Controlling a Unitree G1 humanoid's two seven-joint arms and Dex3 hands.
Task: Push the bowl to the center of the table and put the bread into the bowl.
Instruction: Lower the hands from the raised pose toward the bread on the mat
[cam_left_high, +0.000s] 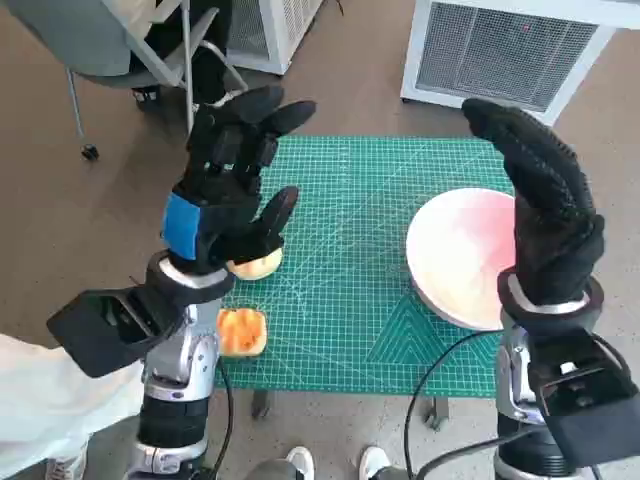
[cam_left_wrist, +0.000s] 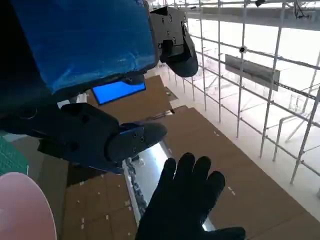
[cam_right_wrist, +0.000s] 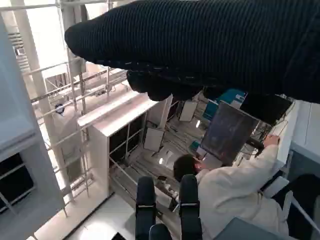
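A pink-white bowl (cam_left_high: 460, 255) sits at the right side of the green mat (cam_left_high: 345, 290), partly hidden by my right hand (cam_left_high: 540, 215). That gloved hand is raised above the table's right edge, fingers extended, holding nothing. My left hand (cam_left_high: 230, 185) is raised above the mat's left side, fingers spread and empty. A pale bread roll (cam_left_high: 257, 266) peeks out under its thumb. An orange-topped bread piece (cam_left_high: 241, 331) lies near the mat's front left corner. In the left wrist view my left hand (cam_left_wrist: 100, 75) fills the upper left, the right hand (cam_left_wrist: 187, 205) shows and a sliver of the bowl (cam_left_wrist: 25, 210).
A white slatted unit (cam_left_high: 510, 50) stands behind the table at the right. A chair (cam_left_high: 130, 50) is at the back left. Shoes (cam_left_high: 335, 465) show at the front edge. In the right wrist view a person in a white coat (cam_right_wrist: 235, 195) sits at a screen.
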